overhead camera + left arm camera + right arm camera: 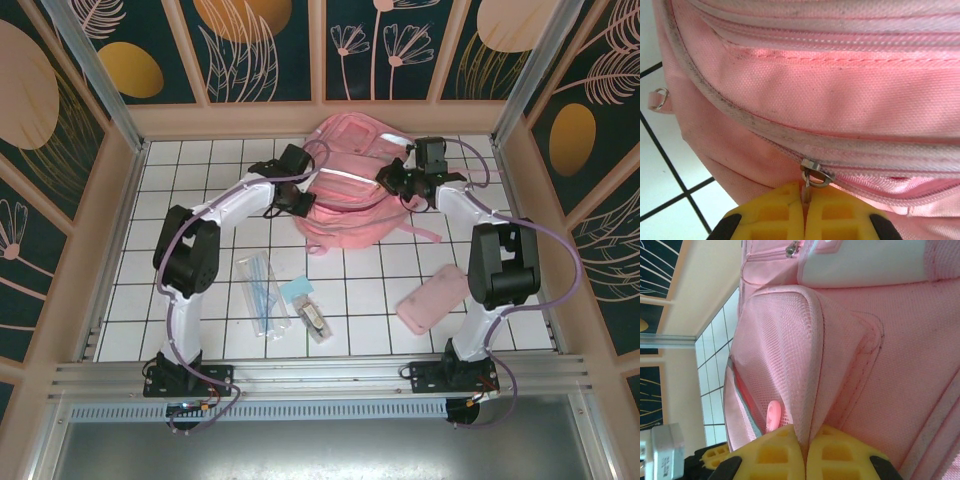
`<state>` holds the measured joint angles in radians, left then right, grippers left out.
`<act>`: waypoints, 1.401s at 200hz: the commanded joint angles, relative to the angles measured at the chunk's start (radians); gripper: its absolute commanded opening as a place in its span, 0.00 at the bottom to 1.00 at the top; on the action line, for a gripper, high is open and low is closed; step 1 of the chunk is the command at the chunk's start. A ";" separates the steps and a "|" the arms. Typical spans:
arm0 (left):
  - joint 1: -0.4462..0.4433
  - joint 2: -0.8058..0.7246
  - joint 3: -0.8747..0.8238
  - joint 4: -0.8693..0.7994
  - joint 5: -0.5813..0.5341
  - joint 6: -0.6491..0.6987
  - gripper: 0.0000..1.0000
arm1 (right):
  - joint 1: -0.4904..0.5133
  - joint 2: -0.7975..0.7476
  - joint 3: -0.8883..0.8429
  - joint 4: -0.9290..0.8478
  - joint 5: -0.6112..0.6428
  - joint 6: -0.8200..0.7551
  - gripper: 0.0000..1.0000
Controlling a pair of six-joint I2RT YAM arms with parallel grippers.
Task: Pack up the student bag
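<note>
Lying at the far middle of the white grid-tiled surface [370,285], the big pink fabric student bag [350,195] has a white stripe across it and straps trailing toward the near side. The left pincer [300,200] meets the bag's left edge. Left wrist view: its yellow fingers [775,210] are clenched together on the small metal zipper pull [815,176], which hangs from a partly open zip seam on the bag [840,100]. A small metal ring [660,98] on a pink loop sticks out at the bag's side. The right pincer [392,180] is on the bag's right part. Right wrist view: it [805,452] is clenched on a fold of fabric at the edge of the pink mesh side pocket [775,355], jaws pressed tight. Near side of the surface, well apart from the bag: a clear plastic sleeve with blue sticks [262,292], a small pale-blue piece [297,289], a small clear packet [316,322], and a flat pink pouch [432,300] on the right.
</note>
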<state>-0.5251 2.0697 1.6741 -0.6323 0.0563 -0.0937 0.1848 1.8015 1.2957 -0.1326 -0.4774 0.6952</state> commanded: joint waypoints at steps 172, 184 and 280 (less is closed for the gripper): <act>-0.146 0.041 0.135 0.276 0.407 -0.362 0.00 | -0.028 -0.262 -0.213 0.073 0.006 0.075 0.68; -0.147 0.025 0.110 0.279 0.399 -0.366 0.00 | -0.014 -0.249 -0.238 0.103 -0.012 0.096 0.69; -0.166 -0.088 -0.080 0.236 0.316 -0.353 0.00 | 0.059 -0.030 -0.233 0.280 -0.036 0.181 0.00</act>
<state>-0.6868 2.0605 1.6329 -0.3920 0.4122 -0.4652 0.2283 1.7481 1.0615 0.0315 -0.5148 0.8425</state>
